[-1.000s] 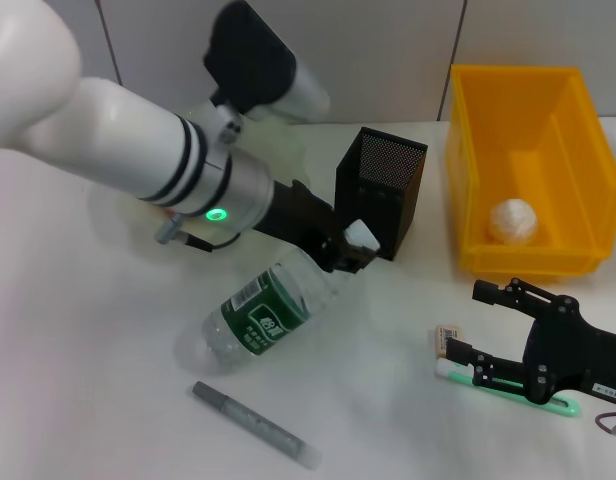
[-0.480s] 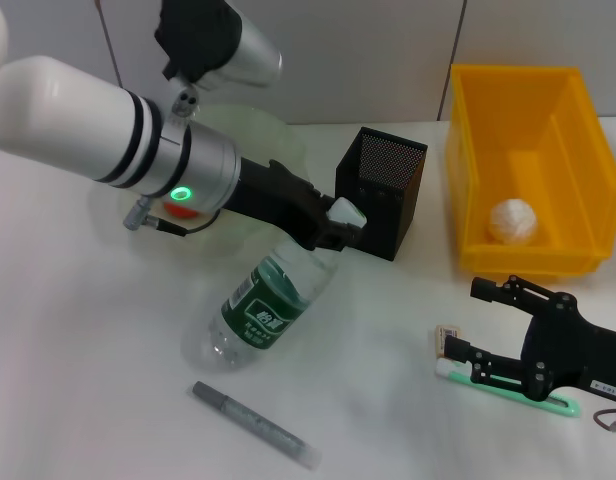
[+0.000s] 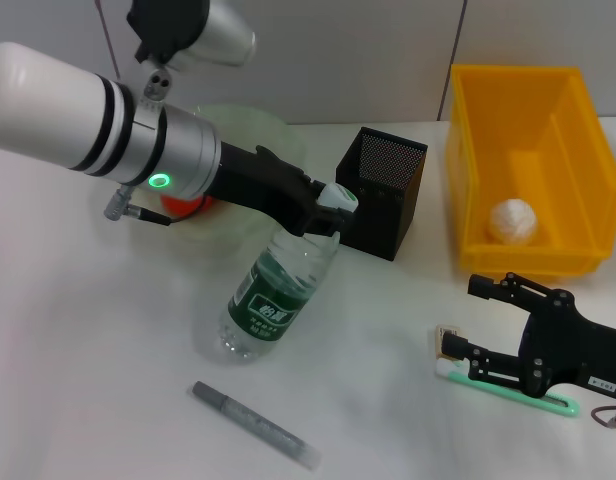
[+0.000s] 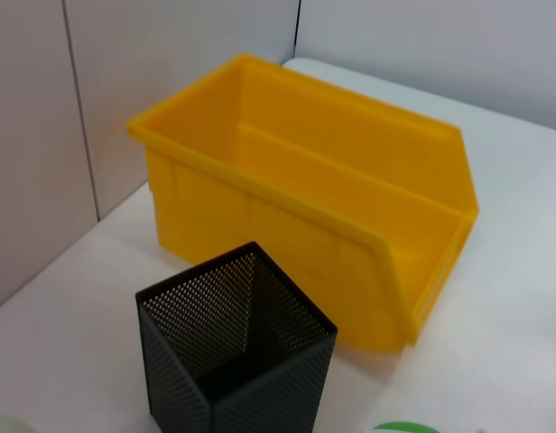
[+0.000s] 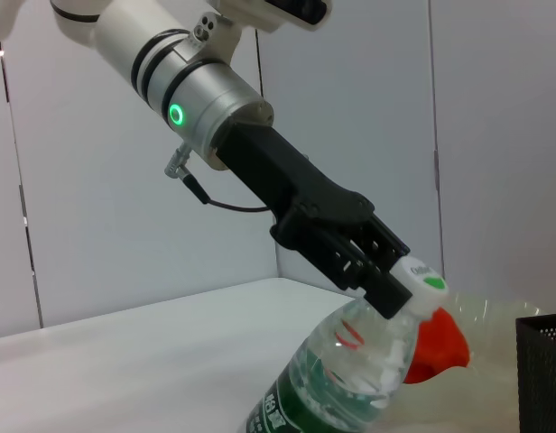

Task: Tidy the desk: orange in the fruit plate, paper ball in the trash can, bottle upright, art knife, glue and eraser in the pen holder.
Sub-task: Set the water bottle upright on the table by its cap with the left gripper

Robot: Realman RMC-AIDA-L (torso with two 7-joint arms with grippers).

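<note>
You see the left end effector (image 3: 326,208) at frame centre in the head view, clamped on the white-and-green cap of the small clear plastic water bottle with the dark green label (image 3: 273,295). The bottle is tilted, its base on the white counter (image 3: 78,380) and its cap raised toward the black metal mesh square pen holder (image 3: 381,190), which stands just beside it, upright.

The right end effector (image 3: 458,320) sits at lower right, low over the counter, with its fingers apart. Just beside it lie a tiny cream-white rectangular eraser (image 3: 448,337) and a pale green, flat tool (image 3: 508,393), partly hidden under the arm.

The large bright yellow rectangular plastic trash can (image 3: 578,130) occupies the upper right; the white crumpled paper ball (image 3: 512,220) rests inside it. The red-orange fruit (image 3: 183,207) lies in the translucent pale-green fruit plate (image 3: 263,130) behind the left arm, mostly hidden. A grey pen-like stick (image 3: 256,425) lies at lower centre, apart from the bottle.
</note>
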